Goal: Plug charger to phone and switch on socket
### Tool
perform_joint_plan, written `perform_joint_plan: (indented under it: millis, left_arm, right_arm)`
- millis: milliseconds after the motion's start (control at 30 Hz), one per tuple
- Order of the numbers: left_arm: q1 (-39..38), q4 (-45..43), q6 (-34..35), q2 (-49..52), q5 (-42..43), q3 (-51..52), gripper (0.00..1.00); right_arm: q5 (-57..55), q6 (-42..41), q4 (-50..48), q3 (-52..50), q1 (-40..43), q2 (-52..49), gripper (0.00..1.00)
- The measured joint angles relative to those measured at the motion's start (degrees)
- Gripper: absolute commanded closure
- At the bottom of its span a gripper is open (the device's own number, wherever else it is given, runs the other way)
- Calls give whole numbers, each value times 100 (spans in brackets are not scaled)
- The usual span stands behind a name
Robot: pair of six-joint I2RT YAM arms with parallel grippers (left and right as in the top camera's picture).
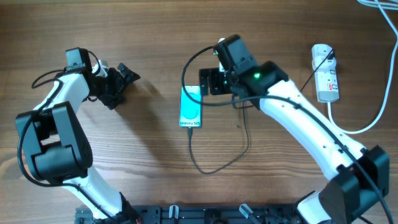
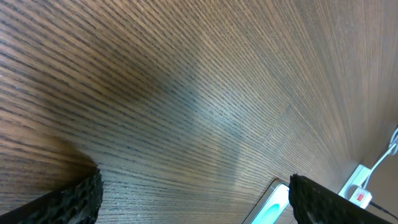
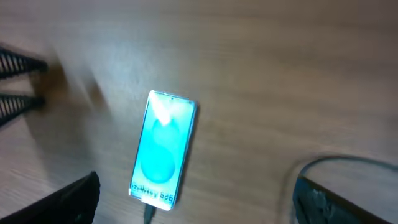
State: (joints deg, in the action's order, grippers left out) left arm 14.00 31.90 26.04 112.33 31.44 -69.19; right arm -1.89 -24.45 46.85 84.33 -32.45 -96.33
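The phone (image 1: pixel 191 107) lies face up at mid-table, its teal screen lit. The thin black charger (image 1: pixel 189 143) runs from the phone's near end and loops toward the right arm. In the right wrist view its dark connector (image 3: pixel 150 214) sits against the text end of the phone (image 3: pixel 163 146). My right gripper (image 1: pixel 209 81) hovers open over the phone's far end, holding nothing. My left gripper (image 1: pixel 124 88) is open and empty, off to the phone's left. The white socket (image 1: pixel 326 74) lies at the far right, beyond both grippers.
A thick white cable (image 1: pixel 367 124) curves from the socket toward the right table edge. The left wrist view shows bare wood, the phone's corner (image 2: pixel 272 208) and the socket (image 2: pixel 357 193) with a red mark. The left fingers (image 3: pixel 18 62) show in the right wrist view.
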Motion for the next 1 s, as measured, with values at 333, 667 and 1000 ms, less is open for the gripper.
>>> perform_joint_plan:
  millis: [333,667,1000]
  left_arm:
    - [0,13,0,-4,-9,-4,0]
    - [0,13,2,-4,-9,-4,0]
    - [0,13,0,-4,-11,-4,0]
  right_arm:
    - [-2396,-1591,1991,2566,3128,-164,0]
    - [-2122,-2249,2509,2564,5346,-3038,0]
    - [-1915,-1897,2463,2662,5556,-3960,0]
